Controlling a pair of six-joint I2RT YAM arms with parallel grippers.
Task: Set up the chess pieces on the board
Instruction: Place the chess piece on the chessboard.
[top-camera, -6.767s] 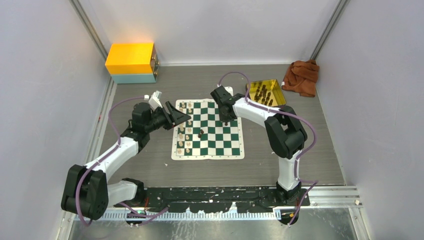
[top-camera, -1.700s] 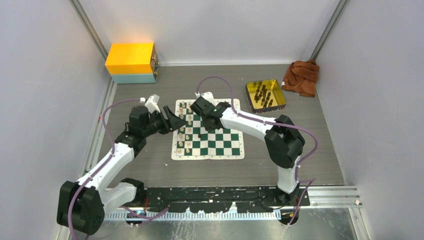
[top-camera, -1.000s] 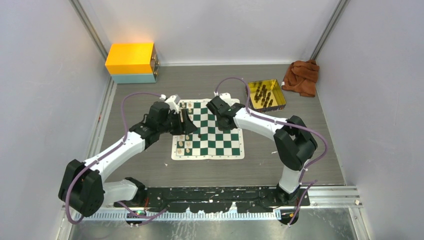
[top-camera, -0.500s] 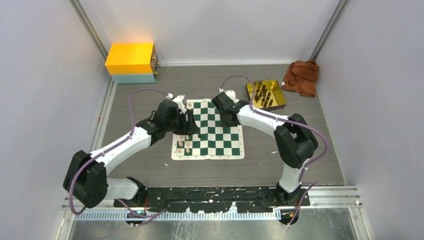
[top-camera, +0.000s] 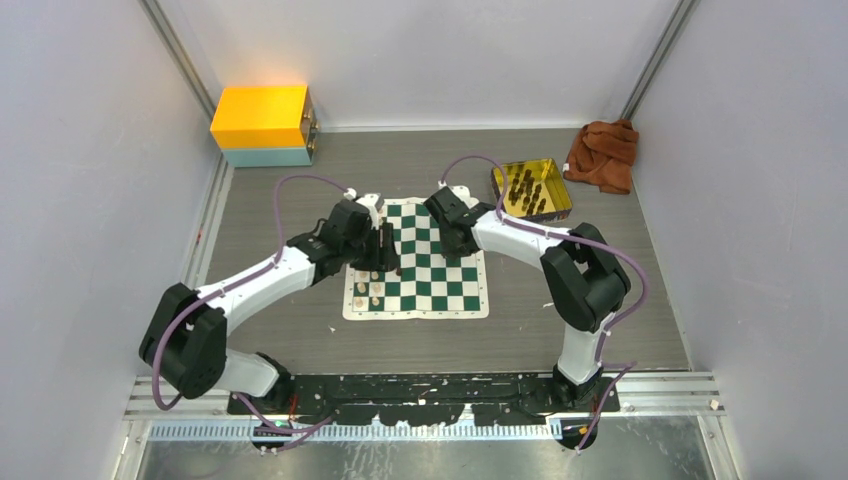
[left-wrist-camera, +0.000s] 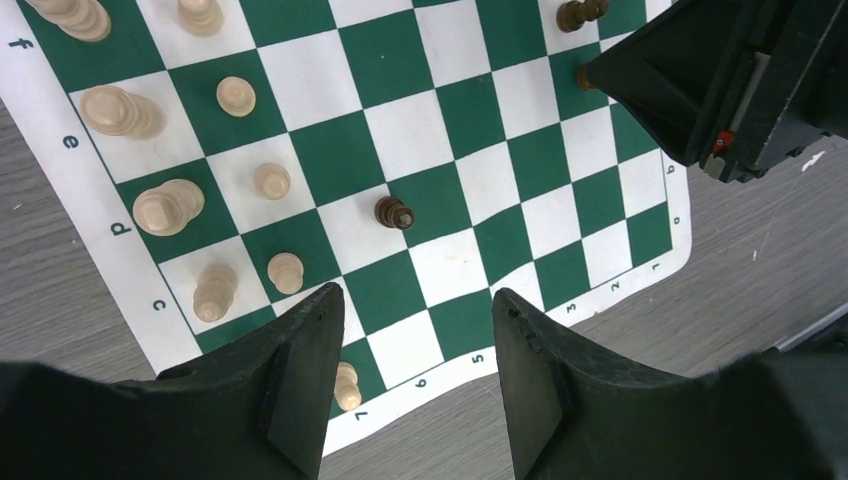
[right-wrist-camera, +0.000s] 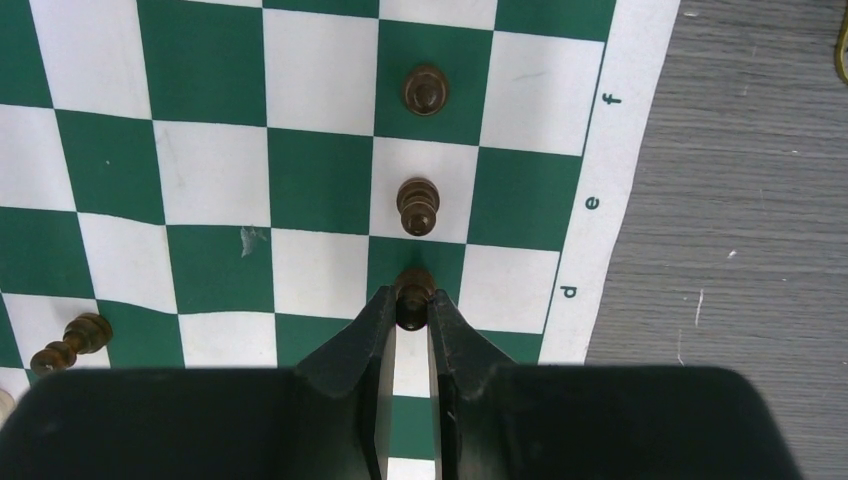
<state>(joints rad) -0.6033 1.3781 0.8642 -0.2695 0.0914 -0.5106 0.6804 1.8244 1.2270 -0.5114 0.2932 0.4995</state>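
Near the lettered edge of the board (right-wrist-camera: 320, 180), beside the border letter d, the right gripper (right-wrist-camera: 412, 302) is clamped on a dark pawn (right-wrist-camera: 414, 283), with a finger pressed to either side of its head. The pawn is held upright over a green square: long axis vertical, head toward the wrist camera. In the same rank a nearer dark piece (right-wrist-camera: 419, 205) and a farther dark piece (right-wrist-camera: 426, 90) are stood upright just ahead of the fingertips, clear of them.

The left gripper (left-wrist-camera: 417, 300) is held over the numbered edge with its jaws apart and nothing between them. A lone dark pawn (left-wrist-camera: 394, 212) is stood upright just ahead of the gap, untouched. Cream pieces (left-wrist-camera: 167, 205) are set in two rows to its left.
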